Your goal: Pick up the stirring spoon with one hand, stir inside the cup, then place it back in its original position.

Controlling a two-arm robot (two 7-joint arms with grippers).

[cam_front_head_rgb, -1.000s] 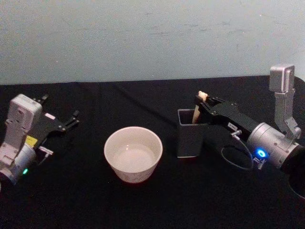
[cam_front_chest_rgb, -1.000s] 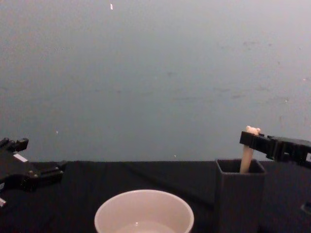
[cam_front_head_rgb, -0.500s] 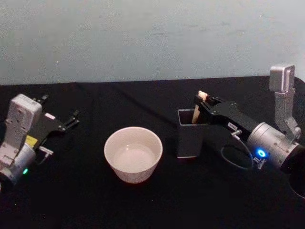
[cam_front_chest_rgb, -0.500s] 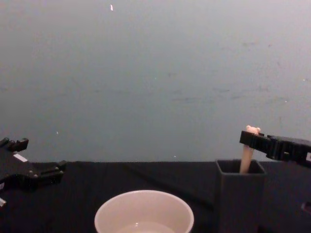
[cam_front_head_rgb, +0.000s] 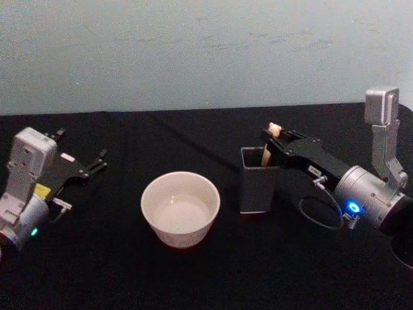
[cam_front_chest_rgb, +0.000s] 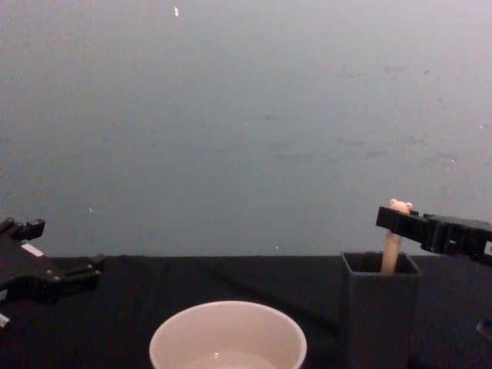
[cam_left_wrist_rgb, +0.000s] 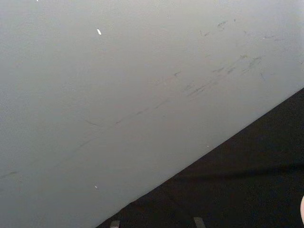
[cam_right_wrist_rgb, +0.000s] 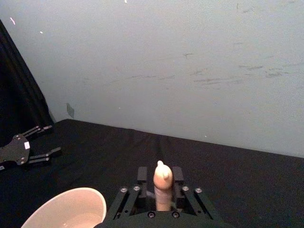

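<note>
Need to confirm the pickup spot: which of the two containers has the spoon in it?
The dark grey square holder, right of the cup. The spoon stands in it, with the right gripper opening around its handle. The round cream cup holds no spoon.

— Right arm status?
— It is reaching in from the right, wrist level, the right gripper [cam_front_head_rgb: 273, 138] opening its fingers [cam_right_wrist_rgb: 177, 176].
— Left?
— It is resting at the left, the left gripper [cam_front_head_rgb: 82, 154] wide open.

One stirring spoon [cam_front_head_rgb: 274, 129], one cup [cam_front_head_rgb: 181, 208], one holder [cam_front_head_rgb: 258, 179] (dark grey), two tools: left tool [cam_front_head_rgb: 80, 157], right tool [cam_front_head_rgb: 271, 138]
</note>
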